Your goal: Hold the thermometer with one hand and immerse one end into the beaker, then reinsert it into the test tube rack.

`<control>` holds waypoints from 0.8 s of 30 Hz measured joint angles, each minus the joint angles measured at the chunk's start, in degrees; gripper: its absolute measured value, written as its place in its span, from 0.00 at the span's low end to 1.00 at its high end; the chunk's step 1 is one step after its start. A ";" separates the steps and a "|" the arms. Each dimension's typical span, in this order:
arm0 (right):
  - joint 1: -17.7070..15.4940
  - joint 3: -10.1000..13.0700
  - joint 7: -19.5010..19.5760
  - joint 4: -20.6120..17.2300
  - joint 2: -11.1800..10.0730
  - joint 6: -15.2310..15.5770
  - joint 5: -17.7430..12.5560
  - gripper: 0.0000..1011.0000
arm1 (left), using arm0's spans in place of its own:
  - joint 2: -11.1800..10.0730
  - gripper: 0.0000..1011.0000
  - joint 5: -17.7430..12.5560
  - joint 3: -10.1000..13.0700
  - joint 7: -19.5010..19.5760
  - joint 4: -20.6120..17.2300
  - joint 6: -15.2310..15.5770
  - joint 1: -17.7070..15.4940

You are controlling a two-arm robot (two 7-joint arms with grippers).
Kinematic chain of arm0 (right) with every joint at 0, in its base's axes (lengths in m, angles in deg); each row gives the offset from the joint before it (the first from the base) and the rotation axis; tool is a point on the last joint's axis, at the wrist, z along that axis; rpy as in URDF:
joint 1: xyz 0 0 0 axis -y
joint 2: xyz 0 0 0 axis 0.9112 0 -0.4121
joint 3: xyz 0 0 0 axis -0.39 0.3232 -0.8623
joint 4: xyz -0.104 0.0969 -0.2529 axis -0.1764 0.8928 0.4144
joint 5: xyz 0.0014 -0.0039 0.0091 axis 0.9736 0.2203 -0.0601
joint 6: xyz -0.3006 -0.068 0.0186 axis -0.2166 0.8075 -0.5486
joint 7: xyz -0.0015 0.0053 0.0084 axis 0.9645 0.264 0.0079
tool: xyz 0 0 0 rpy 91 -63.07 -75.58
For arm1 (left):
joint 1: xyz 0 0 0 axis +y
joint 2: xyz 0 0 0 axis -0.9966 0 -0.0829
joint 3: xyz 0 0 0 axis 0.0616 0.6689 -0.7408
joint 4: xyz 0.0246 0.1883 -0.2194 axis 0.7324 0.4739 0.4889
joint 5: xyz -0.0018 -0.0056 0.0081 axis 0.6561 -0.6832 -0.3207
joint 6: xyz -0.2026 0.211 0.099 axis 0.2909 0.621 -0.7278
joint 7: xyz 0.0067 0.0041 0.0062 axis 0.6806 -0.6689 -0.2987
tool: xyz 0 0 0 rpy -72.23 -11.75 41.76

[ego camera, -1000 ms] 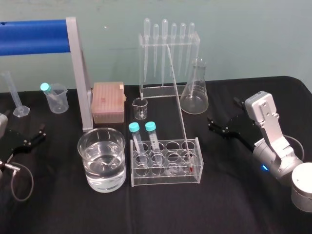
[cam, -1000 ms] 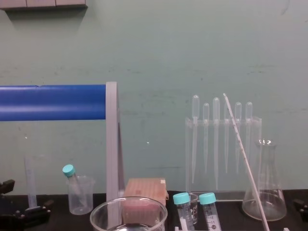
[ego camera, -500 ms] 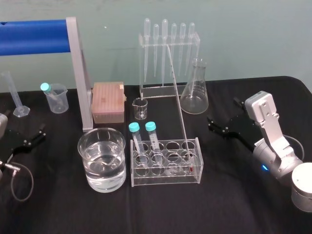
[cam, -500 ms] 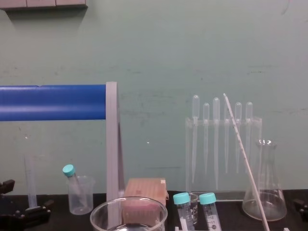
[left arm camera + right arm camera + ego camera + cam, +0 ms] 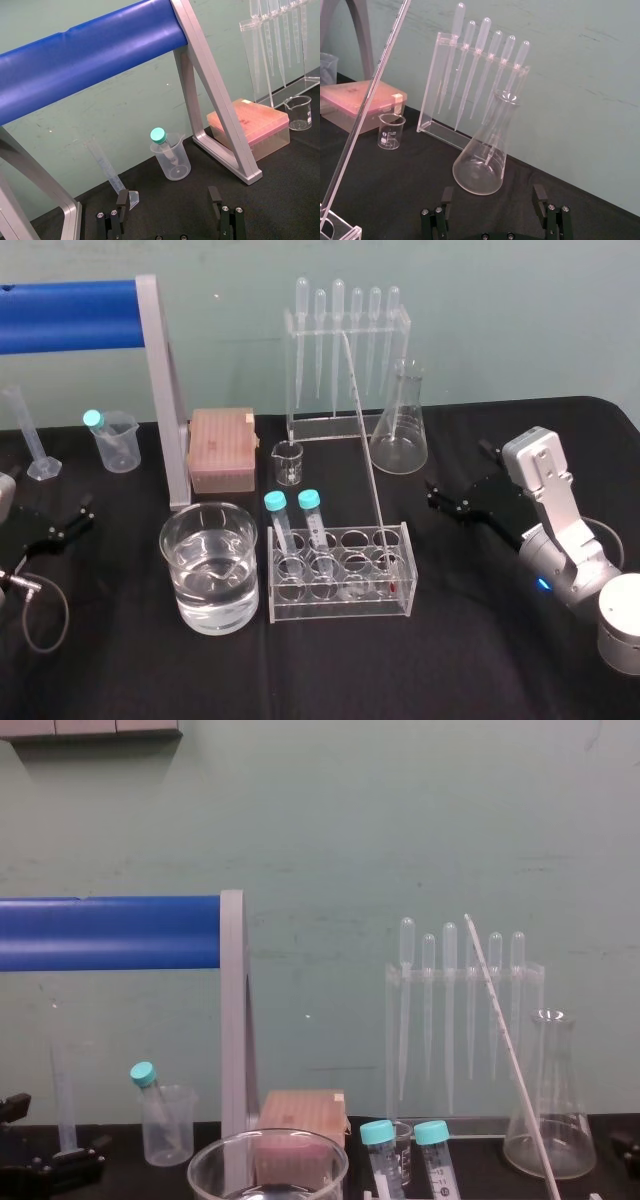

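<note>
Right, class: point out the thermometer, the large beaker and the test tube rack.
thermometer (image 5: 370, 100), right wrist view, middle of the leaning rod.
large beaker (image 5: 210, 608), head view, front glass wall.
test tube rack (image 5: 340, 608), head view, clear front panel.

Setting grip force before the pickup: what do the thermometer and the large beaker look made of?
Thermometer: likely glass, a thin, whitish, smooth rod with fine scale marks along it. Beaker: apparently clear glass, glossy, with a thick rounded rim; the liquid shows through its wall.
</note>
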 joint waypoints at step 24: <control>-1.06 11.71 -8.06 -12.84 8.36 0.15 -18.33 0.99 | 0.00 1.00 0.00 0.00 0.00 0.00 0.00 0.00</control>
